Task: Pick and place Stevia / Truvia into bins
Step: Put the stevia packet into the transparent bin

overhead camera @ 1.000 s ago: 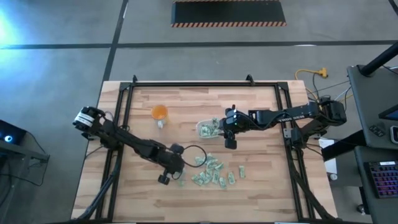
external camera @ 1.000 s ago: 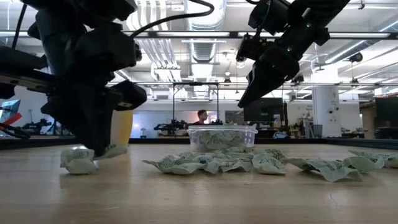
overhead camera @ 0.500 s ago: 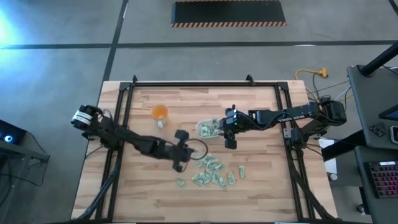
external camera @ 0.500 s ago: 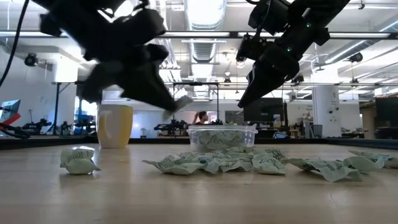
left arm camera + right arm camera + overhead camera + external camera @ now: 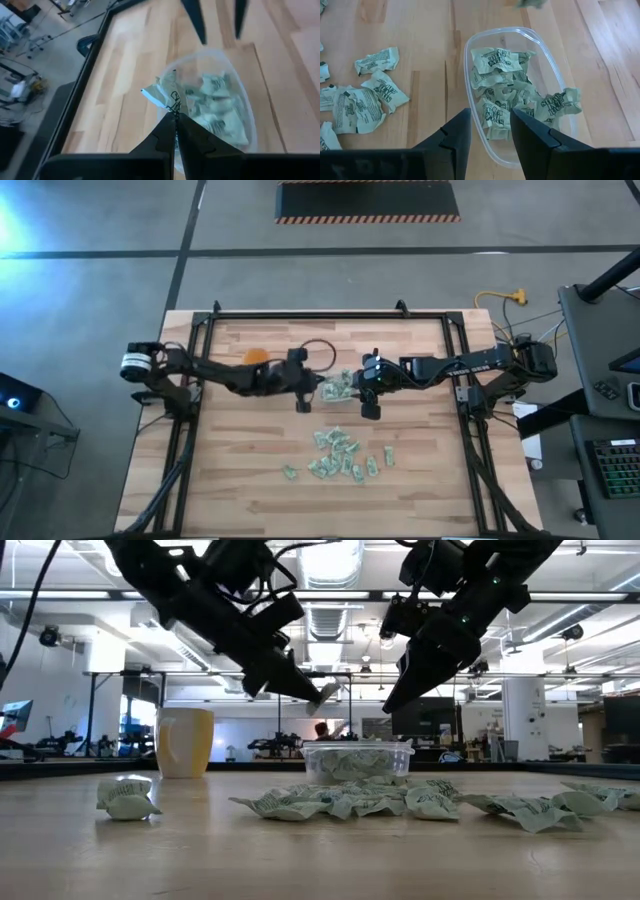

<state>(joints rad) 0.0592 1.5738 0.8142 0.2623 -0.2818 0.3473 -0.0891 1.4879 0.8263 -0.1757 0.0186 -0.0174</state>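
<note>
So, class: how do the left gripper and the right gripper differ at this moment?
The left gripper is shut on a packet; the right gripper is open and empty. In the high view, the left gripper is at the clear tub's left end, the right at its right end. Both hang above it.

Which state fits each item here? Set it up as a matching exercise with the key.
Items:
1. left gripper
2. right gripper
3. clear tub
4. orange cup

States:
A. upright, away from the pile
B. shut on a packet over the tub
C. partly filled with packets
D. open, empty, above the tub

Pairs: 1-B, 2-D, 3-C, 4-A
</note>
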